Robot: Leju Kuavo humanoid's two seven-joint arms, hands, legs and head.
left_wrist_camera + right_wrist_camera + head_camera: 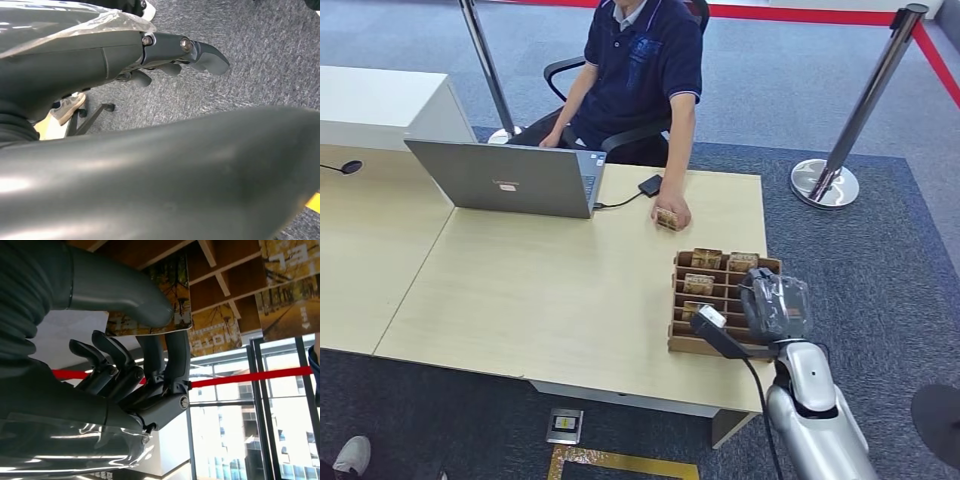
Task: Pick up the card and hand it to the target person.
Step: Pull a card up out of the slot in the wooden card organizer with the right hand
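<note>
The right hand (pixel 151 375) pinches a card (pixel 151 300) over the rack (pixel 681 300) for lifting out; the left hand (pixel 177 55) hangs released over carpet.

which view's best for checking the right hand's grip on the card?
Right wrist view: the card sits pinched between the right hand's thumb and fingers, close up. Head view shows the hand over the card rack, grip hidden. Left wrist view faces carpet.
</note>
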